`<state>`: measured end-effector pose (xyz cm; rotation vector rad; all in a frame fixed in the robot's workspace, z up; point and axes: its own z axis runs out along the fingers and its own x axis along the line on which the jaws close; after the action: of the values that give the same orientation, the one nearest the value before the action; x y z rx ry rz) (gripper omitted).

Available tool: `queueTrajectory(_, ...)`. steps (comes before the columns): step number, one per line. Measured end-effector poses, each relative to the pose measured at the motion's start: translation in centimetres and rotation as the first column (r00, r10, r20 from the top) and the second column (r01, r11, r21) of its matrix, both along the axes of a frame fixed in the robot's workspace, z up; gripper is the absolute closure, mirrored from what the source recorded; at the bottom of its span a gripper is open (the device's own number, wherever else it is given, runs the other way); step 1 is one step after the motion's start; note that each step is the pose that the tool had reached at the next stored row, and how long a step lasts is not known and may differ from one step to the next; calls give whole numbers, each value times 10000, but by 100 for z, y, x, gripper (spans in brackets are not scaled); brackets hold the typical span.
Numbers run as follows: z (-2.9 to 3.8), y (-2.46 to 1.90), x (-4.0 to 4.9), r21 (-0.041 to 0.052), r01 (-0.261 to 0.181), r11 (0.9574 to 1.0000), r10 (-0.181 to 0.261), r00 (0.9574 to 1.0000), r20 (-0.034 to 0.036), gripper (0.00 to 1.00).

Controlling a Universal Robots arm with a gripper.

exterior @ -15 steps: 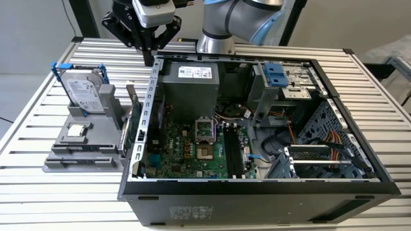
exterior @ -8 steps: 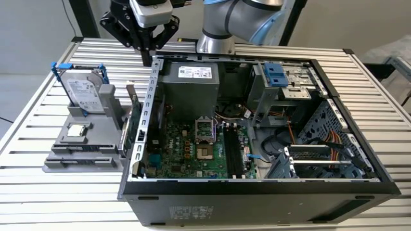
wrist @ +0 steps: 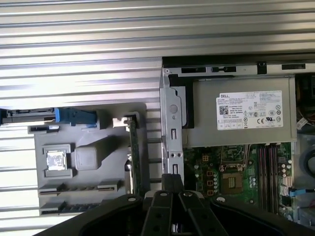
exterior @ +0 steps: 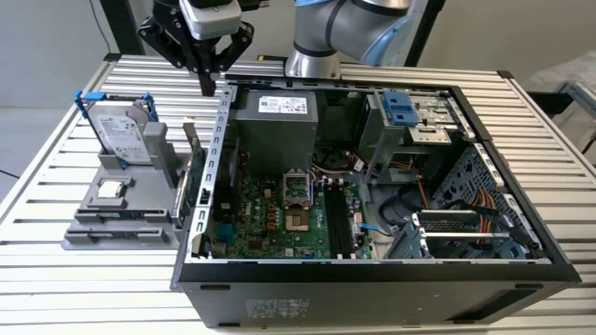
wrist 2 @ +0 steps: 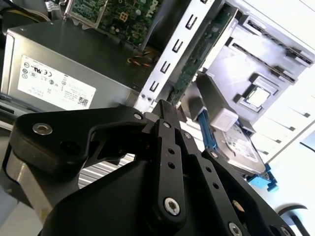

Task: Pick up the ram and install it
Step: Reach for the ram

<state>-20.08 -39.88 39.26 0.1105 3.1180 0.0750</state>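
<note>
1. The gripper, closest in both wrist views, has its jaws drawn together and grips nothing.
2. It hangs above the computer case's metal side wall.
3. Just beside that wall, a green expansion card stands on edge in the grey holder, untouched.

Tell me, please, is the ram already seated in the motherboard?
Out: the ram sits in the low slots of the gray holder beside the case.
</note>
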Motion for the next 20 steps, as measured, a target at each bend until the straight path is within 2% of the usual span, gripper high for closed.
queueTrajectory(20,0,0,-216,0,0,10000,0,10000,0,100)
